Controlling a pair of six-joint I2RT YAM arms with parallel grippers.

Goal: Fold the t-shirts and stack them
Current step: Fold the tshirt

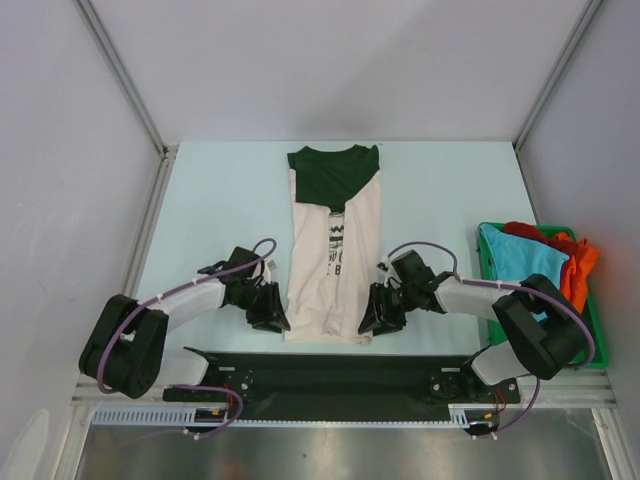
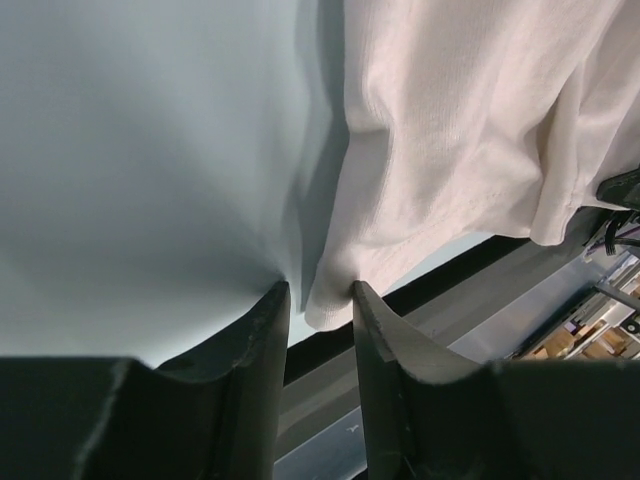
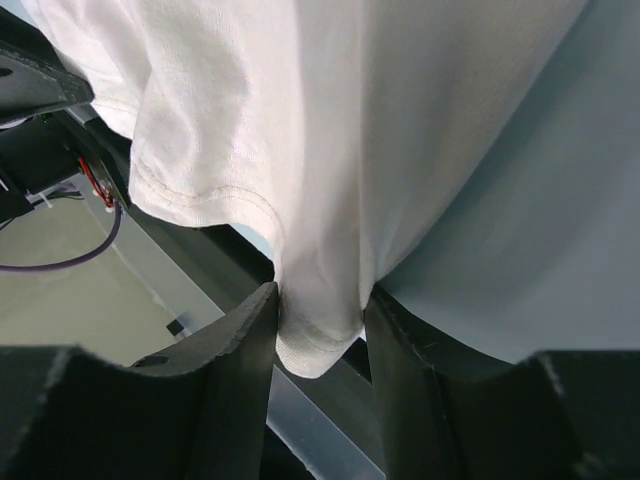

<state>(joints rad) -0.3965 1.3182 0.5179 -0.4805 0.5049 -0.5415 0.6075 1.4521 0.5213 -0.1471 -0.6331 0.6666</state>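
With right gripper [image 3: 320, 300], pinches 1 hem corner of the cream-white t-shirt [image 1: 312, 285], cloth filling the narrow gap and touching both fingers [image 3: 240, 350]. With left gripper [image 2: 318, 295], brackets the opposite hem corner at lower centre of the left wrist view. Stands narrow there, cloth against 1 finger and a sliver of gap beside the other, so judged not a firm grip yet.

From above, shows that shirt lying lengthwise at frame centre on the table [image 1: 220, 210], sides folded in to a long strip, the dark green shoulders and sleeves at its upper end. Takes both lower corners at once, probably to carry the hem evenly toward the collar without skew. Leaves the green bin [image 1: 482, 262] of coloured cloths [image 1: 540, 262] at right of frame untouched.
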